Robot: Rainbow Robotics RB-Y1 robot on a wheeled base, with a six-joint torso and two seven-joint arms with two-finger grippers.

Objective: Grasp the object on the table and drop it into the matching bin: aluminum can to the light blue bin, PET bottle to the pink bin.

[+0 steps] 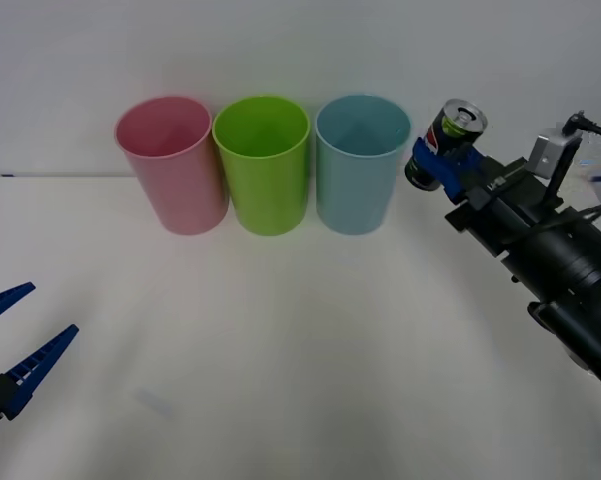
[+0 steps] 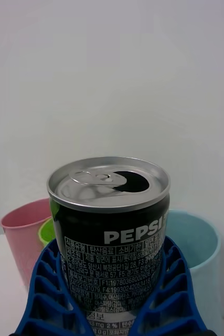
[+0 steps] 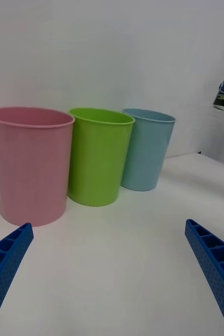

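The right gripper [image 1: 442, 160] has its jaws clamped on the aluminum can [image 1: 448, 140], held in the air just beside the light blue bin [image 1: 358, 165], clear of the bench [image 1: 280, 340]; the left gripper [image 1: 20, 345] hovers low near the bench's edge, jaws apart; the pink bin [image 1: 170, 165] stands farthest from the can.

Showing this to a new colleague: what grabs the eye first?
The small dark aluminium can, held aloft by the right gripper just right of the light blue plastic bin. Then the bin row: pink bin, lime green bin, blue. The left gripper waits open, near-left.
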